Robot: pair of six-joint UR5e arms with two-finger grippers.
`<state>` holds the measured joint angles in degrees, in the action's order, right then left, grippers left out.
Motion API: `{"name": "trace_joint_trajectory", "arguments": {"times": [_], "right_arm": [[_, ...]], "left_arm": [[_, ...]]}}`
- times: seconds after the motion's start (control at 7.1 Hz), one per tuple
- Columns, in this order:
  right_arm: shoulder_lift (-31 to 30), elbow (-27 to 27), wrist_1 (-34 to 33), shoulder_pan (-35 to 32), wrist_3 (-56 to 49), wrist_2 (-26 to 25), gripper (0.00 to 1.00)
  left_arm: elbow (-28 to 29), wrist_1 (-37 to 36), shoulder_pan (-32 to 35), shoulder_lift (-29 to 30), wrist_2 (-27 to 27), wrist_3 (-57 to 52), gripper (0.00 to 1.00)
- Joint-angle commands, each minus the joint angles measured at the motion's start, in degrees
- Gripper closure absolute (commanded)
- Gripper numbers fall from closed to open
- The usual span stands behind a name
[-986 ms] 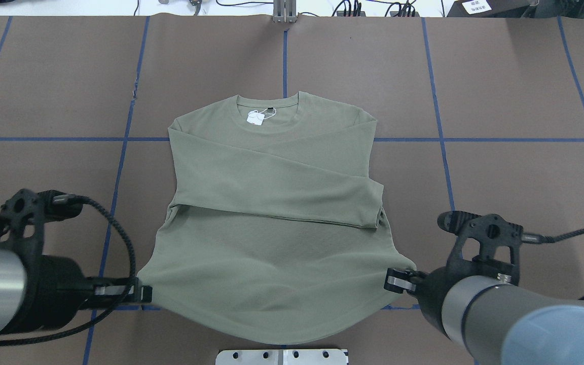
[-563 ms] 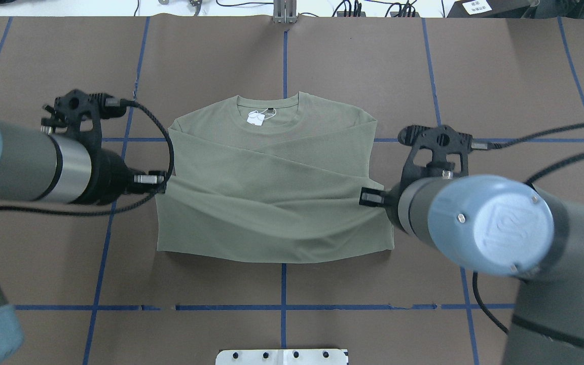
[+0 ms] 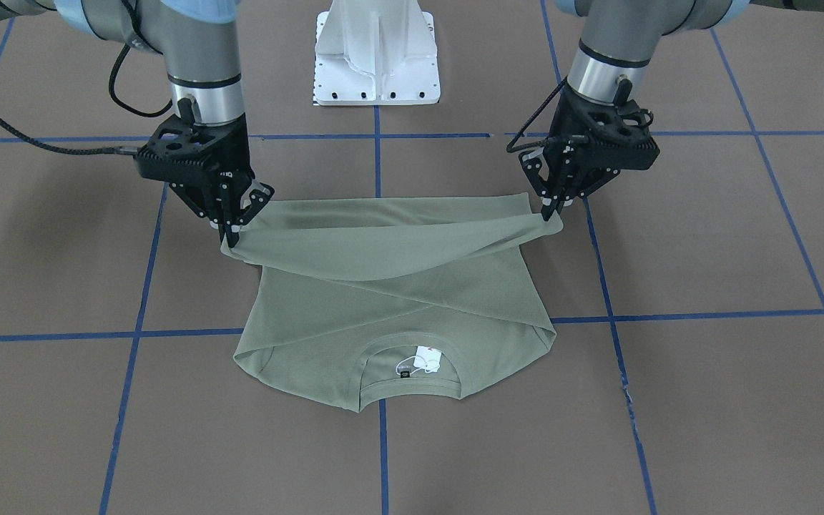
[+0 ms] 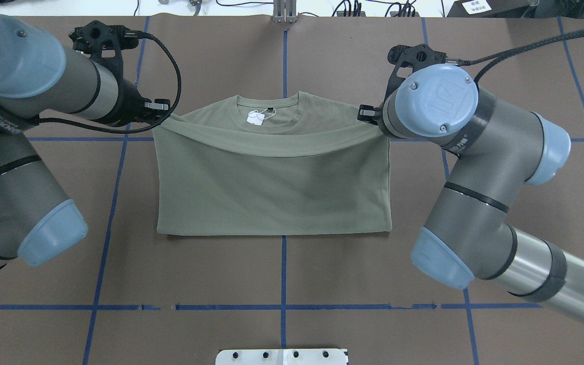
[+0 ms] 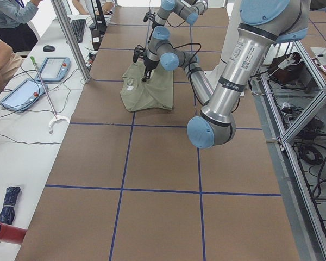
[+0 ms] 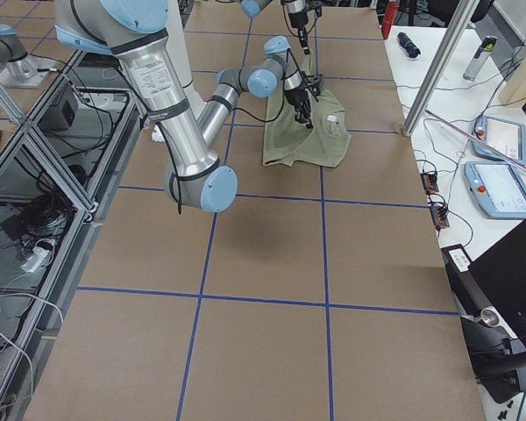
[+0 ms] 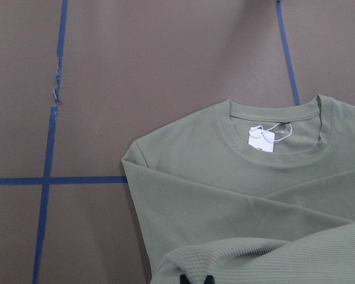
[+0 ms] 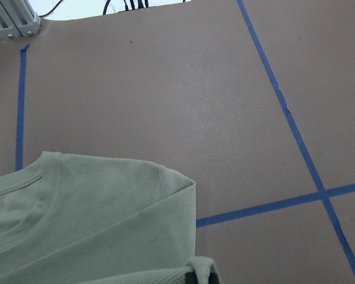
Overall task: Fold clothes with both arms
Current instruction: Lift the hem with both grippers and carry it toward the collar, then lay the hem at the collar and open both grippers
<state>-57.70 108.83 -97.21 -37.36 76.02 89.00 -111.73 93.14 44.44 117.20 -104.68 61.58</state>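
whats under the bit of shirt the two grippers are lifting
Under the lifted hem lie the crossed sleeves; the collar and white tag show beyond it. From overhead, the hem hides the sleeves.

Sage-green shirt [image 4: 271,192] (white tag [image 4: 255,117]); brown table [image 4: 515,76], blue grid lines [image 4: 285,56].

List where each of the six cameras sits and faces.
Front-facing: across the table, facing the robot, over the shirt; left arm, right arm, white base.
Overhead: behind the robot, looking forward and down; both arms.
Exterior left: table end; left arm nearest.
Exterior right: opposite end; right arm nearest.
Left wrist: down on the collar; jaw tips.
Right wrist: down on a shoulder; jaw tips.
Both wrists share the collar.
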Motion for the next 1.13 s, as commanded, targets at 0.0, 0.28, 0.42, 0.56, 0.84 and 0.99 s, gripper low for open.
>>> {"name": "trace_joint_trajectory", "arguments": {"times": [0.0,0.28,0.42,0.56,0.84,0.99], "right_arm": [[6.5,-10.6,2.9,-1.6,-1.1,0.7,1.0],[8.6,-24.2,16.5,-1.7,-1.4,0.5,1.0],[10.0,-27.3,17.0,-2.7,-2.9,0.6,1.0],[10.4,-28.4,17.1,-3.8,-4.0,0.7,1.0],[10.9,-29.9,17.1,-4.4,-4.6,0.8,1.0],[10.9,-30.3,17.1,-4.4,-4.7,0.8,1.0]], "left_arm": [[11.7,10.3,0.7,1.3,2.0,-0.4,1.0],[25.1,18.7,0.3,4.7,2.6,-0.5,1.0],[30.2,24.0,-0.3,4.6,3.6,-0.5,1.0],[32.3,25.8,-0.8,4.8,5.0,-0.5,1.0],[32.4,25.9,-0.9,4.7,5.0,-0.6,1.0],[32.3,26.0,-0.9,4.8,5.0,-0.6,1.0]]}}
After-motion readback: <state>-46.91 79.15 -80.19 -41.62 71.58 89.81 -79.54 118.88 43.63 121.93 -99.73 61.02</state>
